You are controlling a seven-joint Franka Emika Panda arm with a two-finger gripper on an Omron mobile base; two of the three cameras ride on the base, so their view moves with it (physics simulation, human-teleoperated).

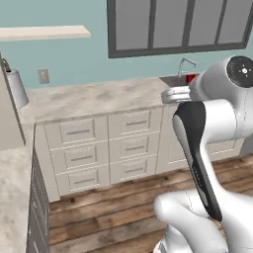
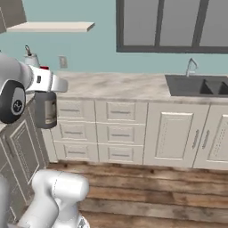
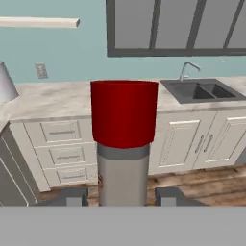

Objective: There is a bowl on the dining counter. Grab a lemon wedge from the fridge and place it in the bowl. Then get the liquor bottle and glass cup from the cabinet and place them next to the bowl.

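Gripping the small grey-brown liquor bottle with a red cap point(image 3: 124, 144), my claw point(image 3: 122, 198) is about half closed, one dark fingertip on each side of the narrow neck, the cap rising straight up between them. In the right base view the bottle's dark body point(image 2: 46, 109) hangs below my white wrist, in the air above the wooden plank floor point(image 2: 156, 191), just in front of the cream drawers point(image 2: 120, 131). Ahead runs the marbled beige wall counter point(image 1: 94, 96) with the dark sink point(image 2: 198, 85) and its chrome tap point(image 2: 190, 67) to the right. A grey canister point(image 1: 16, 88) stands at the counter's left end, under a pale wall shelf point(image 1: 44, 32). Dark-framed windows point(image 3: 178, 26) sit above.
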